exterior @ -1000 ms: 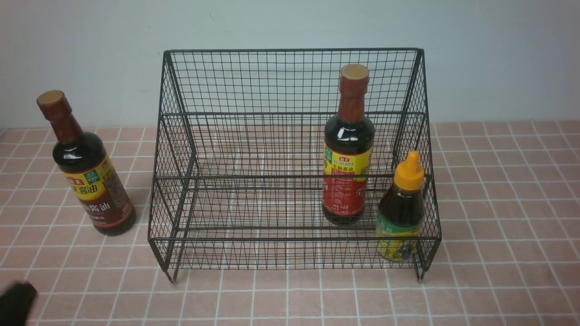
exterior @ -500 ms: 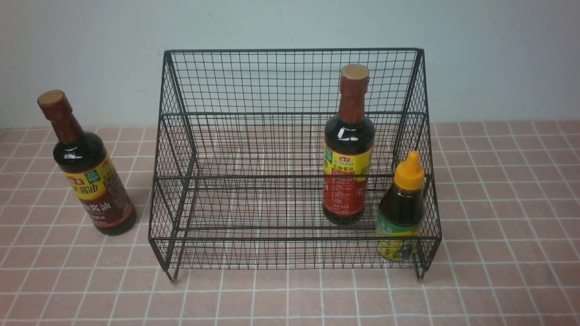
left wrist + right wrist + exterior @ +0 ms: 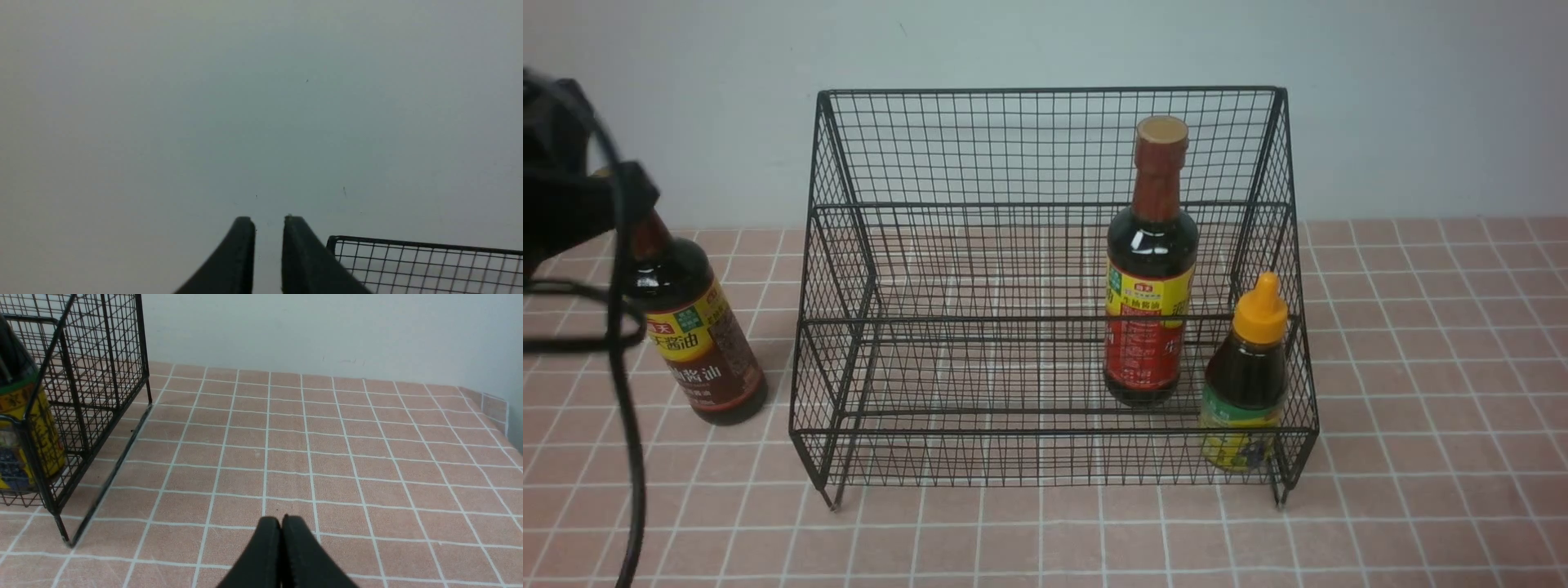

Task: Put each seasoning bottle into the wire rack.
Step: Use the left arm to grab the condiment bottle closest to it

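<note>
Beside wire rack (image 3: 1013,89), 酱油-labelled bottle (image 3: 698,351).

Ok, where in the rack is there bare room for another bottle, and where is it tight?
Every tier of the rack is bare from its left wall to the tall bottle. The right end is crowded: that bottle and the short orange-capped bottle in the front corner. The loose bottle stands left of the rack.

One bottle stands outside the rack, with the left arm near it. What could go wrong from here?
The left gripper is barely open, likely too narrow for the outside bottle; closing in could knock its neck and tip it. The arm's cable hangs in front of that bottle and might snag it.
</note>
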### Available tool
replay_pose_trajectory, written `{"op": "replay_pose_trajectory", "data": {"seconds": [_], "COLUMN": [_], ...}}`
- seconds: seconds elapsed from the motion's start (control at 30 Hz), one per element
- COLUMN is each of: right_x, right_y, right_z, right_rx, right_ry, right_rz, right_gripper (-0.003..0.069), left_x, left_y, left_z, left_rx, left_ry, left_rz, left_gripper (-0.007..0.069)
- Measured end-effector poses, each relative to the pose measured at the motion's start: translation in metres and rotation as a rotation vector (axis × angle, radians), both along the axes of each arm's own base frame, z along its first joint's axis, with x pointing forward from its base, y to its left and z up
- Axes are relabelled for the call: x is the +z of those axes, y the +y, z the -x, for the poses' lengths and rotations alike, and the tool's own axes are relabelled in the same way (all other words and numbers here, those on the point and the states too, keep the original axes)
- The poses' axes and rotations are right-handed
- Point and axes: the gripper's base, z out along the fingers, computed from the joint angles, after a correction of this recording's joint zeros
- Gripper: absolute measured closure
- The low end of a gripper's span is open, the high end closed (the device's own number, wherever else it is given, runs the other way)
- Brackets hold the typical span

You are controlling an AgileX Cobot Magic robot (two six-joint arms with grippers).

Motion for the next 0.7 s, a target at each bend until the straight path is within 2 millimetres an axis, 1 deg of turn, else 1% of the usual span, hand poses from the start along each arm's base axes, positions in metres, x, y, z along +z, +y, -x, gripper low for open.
{"op": "replay_pose_trajectory", "data": {"seconds": [0.03, 0.07, 0.17, 0.23, 0.33, 0.47, 0.57, 0.6, 0.7], "right_x": [0.0, 0.0, 0.0, 0.0, 0.0, 0.0, 0.0, 0.0, 0.0], "right_y": [0.0, 0.0, 0.0, 0.0, 0.0, 0.0, 0.0, 0.0, 0.0], "right_z": [0.0, 0.0, 0.0, 0.0, 0.0, 0.0, 0.0, 0.0, 0.0], "right_rx": [0.0, 0.0, 0.0, 0.0, 0.0, 0.0, 0.0, 0.0, 0.0], "right_ry": [0.0, 0.0, 0.0, 0.0, 0.0, 0.0, 0.0, 0.0, 0.0], "right_rz": [0.0, 0.0, 0.0, 0.0, 0.0, 0.0, 0.0, 0.0, 0.0], "right_gripper": [0.0672, 0.0672, 0.0672, 0.0672, 0.0672, 0.0672, 0.0672, 0.0672, 0.0672], "left_x": [0.002, 0.001, 0.007, 0.01, 0.009, -0.002, -0.02, -0.02, -0.035], "left_y": [0.005, 0.008, 0.022, 0.029, 0.032, 0.031, 0.03, 0.03, 0.03], "left_z": [-0.01, -0.013, -0.023, -0.026, -0.034, -0.047, -0.059, -0.059, -0.069], "left_rx": [0.039, 0.06, 0.136, 0.168, 0.171, 0.159, 0.155, 0.155, 0.159], "left_ry": [0.011, 0.02, 0.018, 0.017, 0.051, 0.124, 0.201, 0.201, 0.252], "left_rz": [0.023, 0.04, 0.079, 0.092, 0.09, 0.088, 0.084, 0.084, 0.079], "left_gripper": [0.0448, 0.0429, 0.0333, 0.0279, 0.0226, 0.0196, 0.0196, 0.0196, 0.0196]}}
